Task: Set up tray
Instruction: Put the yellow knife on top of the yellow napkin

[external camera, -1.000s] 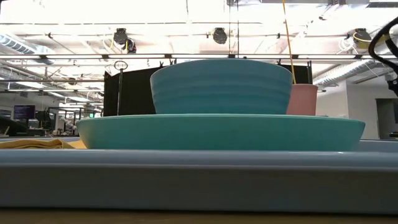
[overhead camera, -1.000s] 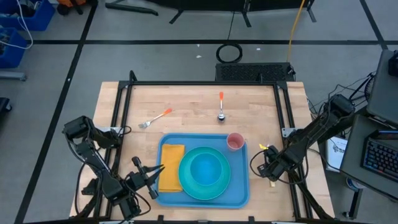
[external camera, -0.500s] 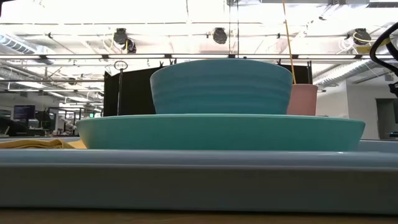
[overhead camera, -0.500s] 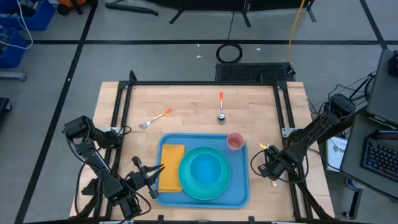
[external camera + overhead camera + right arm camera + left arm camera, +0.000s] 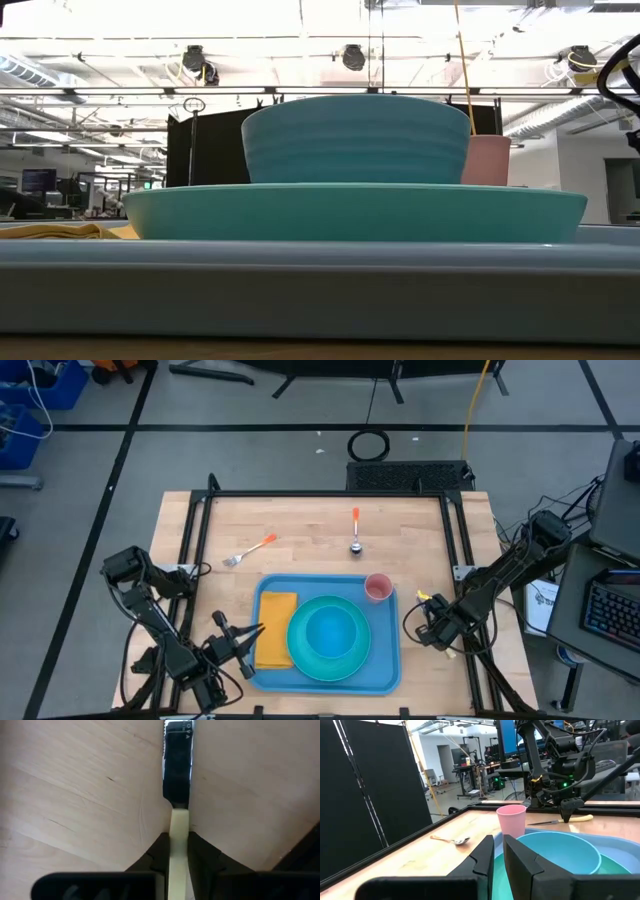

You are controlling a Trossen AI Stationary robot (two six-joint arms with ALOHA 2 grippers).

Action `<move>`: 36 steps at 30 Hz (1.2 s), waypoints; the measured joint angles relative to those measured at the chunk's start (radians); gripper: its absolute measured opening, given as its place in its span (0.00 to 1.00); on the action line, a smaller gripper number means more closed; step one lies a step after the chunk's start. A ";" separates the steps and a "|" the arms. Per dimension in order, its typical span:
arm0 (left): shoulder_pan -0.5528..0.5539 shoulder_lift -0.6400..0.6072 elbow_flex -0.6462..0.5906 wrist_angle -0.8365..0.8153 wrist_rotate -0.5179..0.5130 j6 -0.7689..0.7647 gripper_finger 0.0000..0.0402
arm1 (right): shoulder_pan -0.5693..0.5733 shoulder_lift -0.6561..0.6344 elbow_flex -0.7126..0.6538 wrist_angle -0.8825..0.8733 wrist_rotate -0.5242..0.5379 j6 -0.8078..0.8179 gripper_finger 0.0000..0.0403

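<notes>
A few small engraved letters are seen on the knife blade [image 5: 177, 740] near its far end (in the right wrist view), but they are too small and cut off to be read. No other text, label, brand or number can be made out.

Blue tray [image 5: 328, 682] lying flat at the near middle of the table.

The tray is a large rectangle of blue plastic with rounded corners and a raised rim, its long sides running across the table. In the low view its near rim [image 5: 320, 290] fills the bottom of the picture as a smooth blue band, level on the wood. In the left wrist view only a strip of its far edge [image 5: 620, 851] shows. It sits square to the table edges, between the two arms and apart from both, and it is loaded with dishes.
</notes>
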 joint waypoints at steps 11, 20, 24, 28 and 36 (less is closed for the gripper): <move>0.026 0.000 0.000 -0.003 0.001 0.014 0.12 | 0.001 -0.007 0.002 -0.003 0.025 -0.011 0.08; 0.026 0.000 0.000 -0.008 0.001 0.016 0.12 | 0.000 -0.031 0.034 0.008 0.053 -0.012 0.08; 0.026 0.000 0.000 -0.009 0.001 0.016 0.12 | 0.000 -0.054 0.061 0.001 0.068 -0.012 0.08; 0.026 0.000 0.000 -0.009 0.001 0.015 0.12 | 0.001 -0.077 0.096 0.002 0.109 -0.012 0.08; 0.024 0.000 0.000 -0.004 0.001 0.014 0.12 | 0.008 -0.104 0.164 0.003 0.195 -0.045 0.08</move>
